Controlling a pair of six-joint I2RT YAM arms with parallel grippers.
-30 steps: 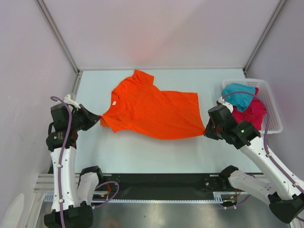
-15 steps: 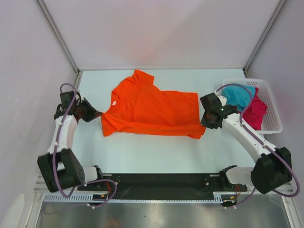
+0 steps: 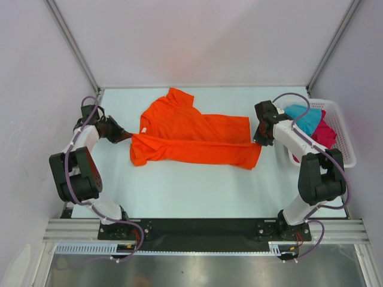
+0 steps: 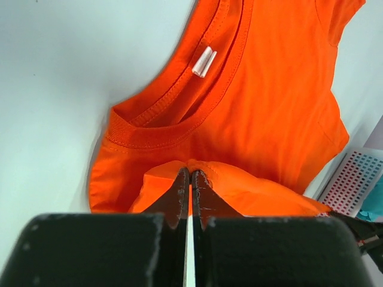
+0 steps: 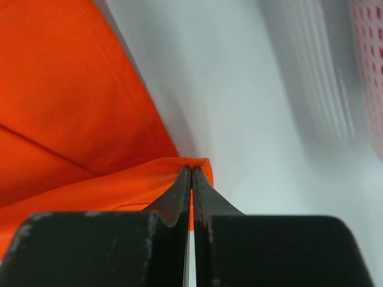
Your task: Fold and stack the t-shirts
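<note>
One creased orange t-shirt [image 3: 191,137], left end effector [image 4: 190,173], right end effector [image 5: 191,170] pinching

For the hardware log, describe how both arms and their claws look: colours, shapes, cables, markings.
Both the left arm and right arm have white links with bulky black joint housings. A lavender-grey cable loops loosely along each. The left claw and right claw each have two matte black fingers tapering to thin tips. No markings are visible.
</note>
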